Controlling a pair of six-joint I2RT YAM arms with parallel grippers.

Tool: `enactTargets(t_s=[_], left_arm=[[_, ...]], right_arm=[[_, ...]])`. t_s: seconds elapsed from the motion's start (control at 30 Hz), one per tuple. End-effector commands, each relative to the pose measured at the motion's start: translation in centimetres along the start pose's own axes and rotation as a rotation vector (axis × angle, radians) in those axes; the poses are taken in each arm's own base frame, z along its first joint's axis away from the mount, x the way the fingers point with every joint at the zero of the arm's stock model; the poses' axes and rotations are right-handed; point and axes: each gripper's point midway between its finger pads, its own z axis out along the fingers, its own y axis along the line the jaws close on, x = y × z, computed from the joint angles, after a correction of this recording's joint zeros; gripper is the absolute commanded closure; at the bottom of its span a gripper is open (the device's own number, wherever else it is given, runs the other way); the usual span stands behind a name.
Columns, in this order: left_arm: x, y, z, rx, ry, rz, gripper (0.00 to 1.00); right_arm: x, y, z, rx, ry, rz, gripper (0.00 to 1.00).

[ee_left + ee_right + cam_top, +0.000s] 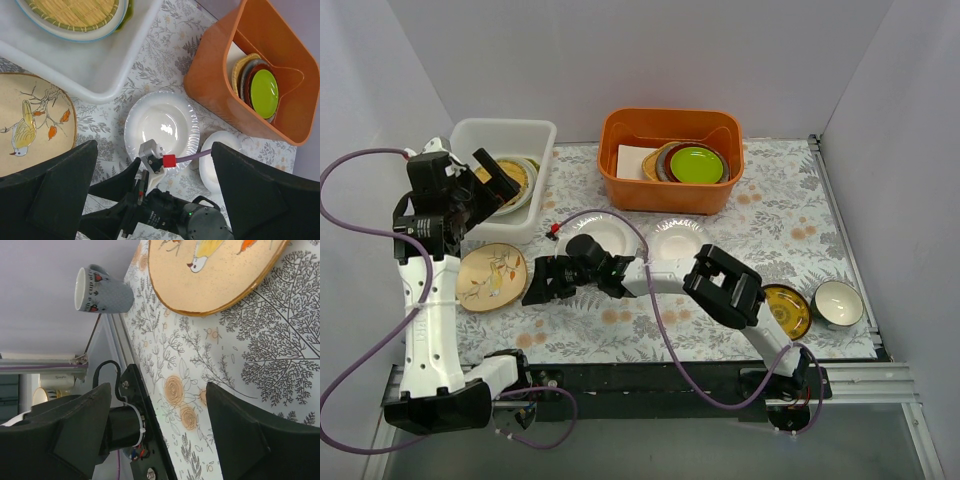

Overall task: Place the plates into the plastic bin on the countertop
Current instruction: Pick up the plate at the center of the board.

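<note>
The white plastic bin (542,128) stands at the back left and holds stacked plates with a yellow woven plate (518,178) on top. My left gripper (496,186) hangs open and empty above the bin; in the left wrist view (155,200) it looks out over a white plate and my right gripper, with the bin (100,70) only at the top left. A peach bird plate (490,277) lies in front of the bin. My right gripper (542,284) is open and empty just right of that plate (215,275). Two white plates (603,230) (677,238) lie mid-table. A dark brown-gold plate (788,311) lies at the front right.
An orange tub (670,192) at the back centre holds a lime-green plate (697,164) and others. A white bowl (838,303) sits at the far right. A grey mug (102,290) stands past the peach plate near the table's edge. The right arm's cable crosses a white plate (162,122).
</note>
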Motion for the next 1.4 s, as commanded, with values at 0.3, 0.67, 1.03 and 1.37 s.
enactTargets(t_s=[0.3,0.67,1.03,1.37], left_arm=[[-0.7,-1.6,-3.2,0.085,-0.071,-0.029,0.02],[0.2,-1.5,-2.9,0.098,-0.049,-0.007,0.02],[0.3,-1.4,-2.5,0.097,-0.039,-0.002,0.02],[0.5,-1.3,-2.0,0.096,-0.033,0.007,0.02]], right_arm=[[-1.4,-0.8,3.9,-0.010,-0.153,0.127,0.21],[-2.6,-3.7,4.1,0.004,-0.201,0.195,0.24],[-4.7,-4.8,6.4,0.009,-0.234,0.238,0.32],[-5.7,-7.9,6.8,0.108,-0.284,0.311,0.41]])
